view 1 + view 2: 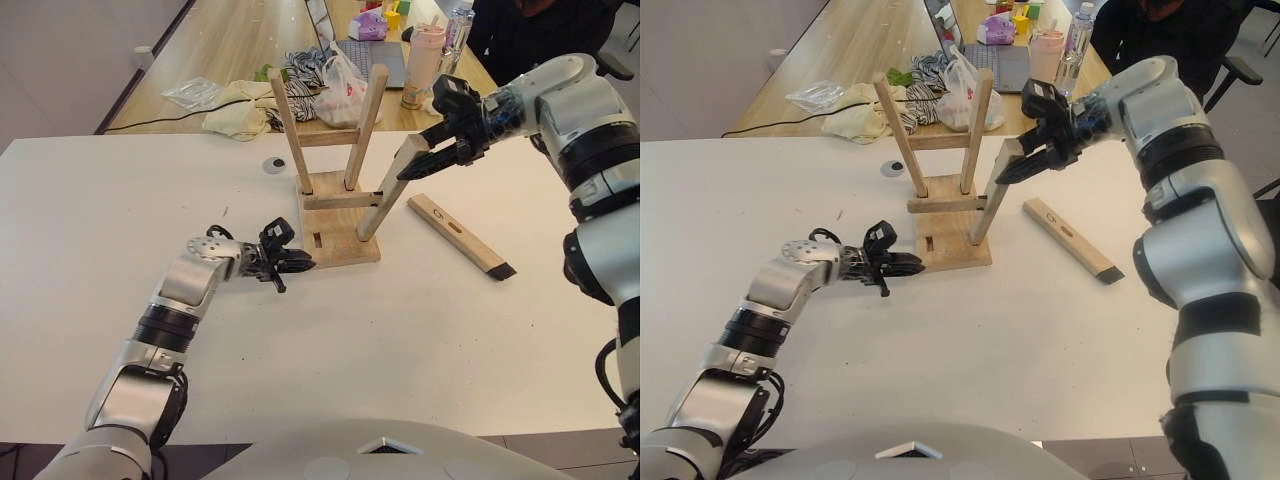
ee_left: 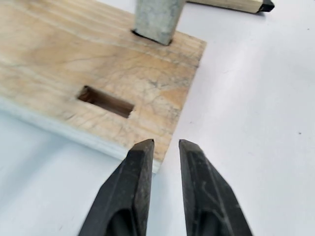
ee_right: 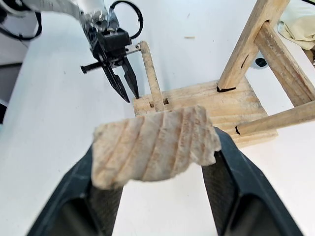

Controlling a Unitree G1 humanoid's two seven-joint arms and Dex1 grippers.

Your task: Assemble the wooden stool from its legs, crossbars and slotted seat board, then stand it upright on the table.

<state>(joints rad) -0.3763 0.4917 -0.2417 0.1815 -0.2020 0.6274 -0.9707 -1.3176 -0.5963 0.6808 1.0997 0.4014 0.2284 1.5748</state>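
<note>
Black left gripper (image 1: 304, 265), fingers slightly parted and empty, sits at the 7 o'clock corner of the pale slotted wooden seat board (image 1: 345, 248) lying on the white table (image 1: 450, 350), while the right gripper (image 1: 413, 163) clamps the top of a leaning square wooden leg (image 1: 385, 205) at the board's 3 o'clock edge.

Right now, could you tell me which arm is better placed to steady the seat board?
Probably the left: the left gripper sits open at the seat board's near corner, while the right gripper is shut on the tilted leg.
</note>
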